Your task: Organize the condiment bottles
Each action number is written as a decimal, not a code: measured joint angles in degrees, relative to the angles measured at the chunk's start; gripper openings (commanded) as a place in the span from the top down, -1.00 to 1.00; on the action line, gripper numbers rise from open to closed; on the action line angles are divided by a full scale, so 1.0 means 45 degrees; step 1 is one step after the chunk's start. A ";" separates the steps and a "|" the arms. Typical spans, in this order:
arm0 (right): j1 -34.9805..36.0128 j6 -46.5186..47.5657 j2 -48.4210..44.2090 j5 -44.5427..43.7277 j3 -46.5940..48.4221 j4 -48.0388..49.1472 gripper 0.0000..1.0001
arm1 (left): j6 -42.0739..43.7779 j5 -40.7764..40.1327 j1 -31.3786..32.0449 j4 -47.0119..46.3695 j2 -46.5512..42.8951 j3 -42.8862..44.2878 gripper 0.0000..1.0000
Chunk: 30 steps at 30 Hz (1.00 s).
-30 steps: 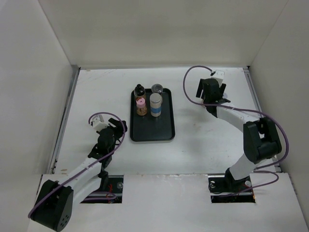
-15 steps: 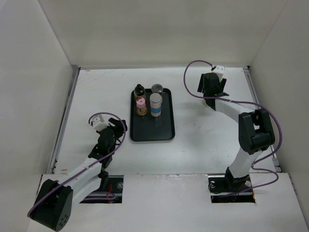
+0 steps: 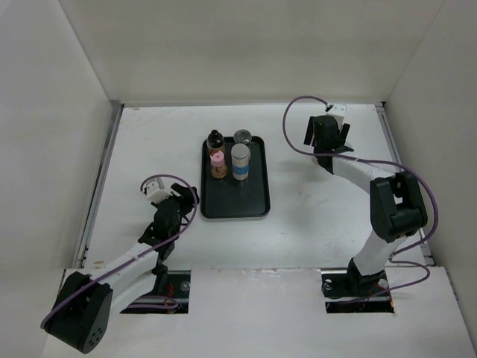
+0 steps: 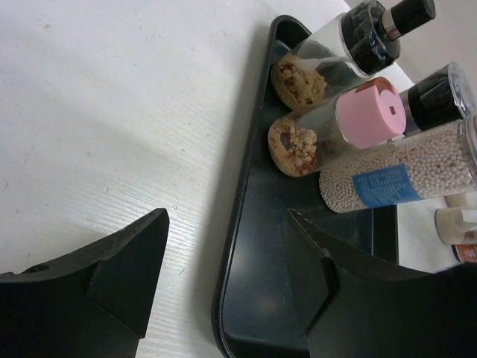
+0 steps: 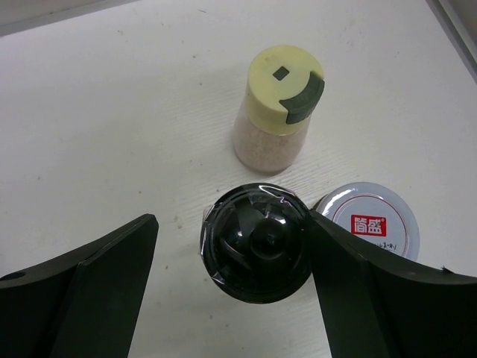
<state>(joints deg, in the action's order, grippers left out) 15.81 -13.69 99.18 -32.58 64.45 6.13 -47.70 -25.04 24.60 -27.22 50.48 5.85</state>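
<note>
The right gripper (image 5: pixel 231 222) is released, jaws spread wide, nothing in contact. It hangs above the black-lidded bottle (image 5: pixel 257 242), which stands upright on the table (image 5: pixel 112 112), its long axis pointing straight up at the wrist camera. The lid lies between the two fingers but close against the one on the jar's side, so the claw is judged slightly off centre. Neighbours: the silver-lidded jar (image 5: pixel 370 227) is just beside the black lid, possibly touching, and the yellow-lidded shaker (image 5: pixel 279 104) stands just beyond. A descent would likely need a small sideways correction so that finger clears the jar. The left gripper (image 4: pixel 227 224) is likewise released and empty, at the edge of the black tray (image 4: pixel 246 246) holding the pink-lidded bottle (image 4: pixel 365 112) and three others, well apart from this cluster. The right arm is the nearer
</note>
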 measured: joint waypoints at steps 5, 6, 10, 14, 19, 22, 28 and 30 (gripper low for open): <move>-0.0015 0.0000 -0.0476 0.0000 -0.0476 0.0117 -0.73 | 0.0005 0.0000 0.0049 -0.0005 0.0073 0.0000 -0.21; -0.0024 -0.0005 -0.0544 0.0000 -0.0525 0.0194 -0.74 | 0.0005 0.0000 0.0049 -0.0005 0.0083 0.0000 -0.21; -0.0102 0.0000 -0.0593 -0.0015 -0.0583 0.0243 -0.77 | 0.0019 -0.0005 0.0049 -0.0083 0.0199 0.0000 -0.21; -0.0136 -0.0015 -0.0549 -0.0049 -0.0612 0.0267 -0.79 | 0.0068 -0.0005 0.0049 -0.0194 0.0427 0.0000 -0.22; -0.0291 -0.0223 -0.0005 0.0039 -0.0602 0.0267 -0.61 | 0.0092 -0.0005 0.0044 -0.0257 0.0588 0.0000 -0.22; -0.0340 -0.0291 0.0146 0.0102 -0.0495 0.0427 -0.32 | 0.0092 -0.0005 0.0044 -0.0330 0.0588 0.0000 -0.22; -0.0287 -0.0180 0.0296 0.0238 -0.0418 0.0680 0.02 | 0.0097 -0.0005 0.0039 -0.0389 0.0612 0.0000 -0.22; -0.0238 -0.0136 0.0311 0.0238 -0.0418 0.0743 0.01 | 0.0097 -0.0005 0.0039 -0.0389 0.0622 0.0000 -0.22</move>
<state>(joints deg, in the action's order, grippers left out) 14.74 -14.31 100.57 -31.51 62.57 9.47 -47.27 -25.06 24.77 -28.97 53.28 5.85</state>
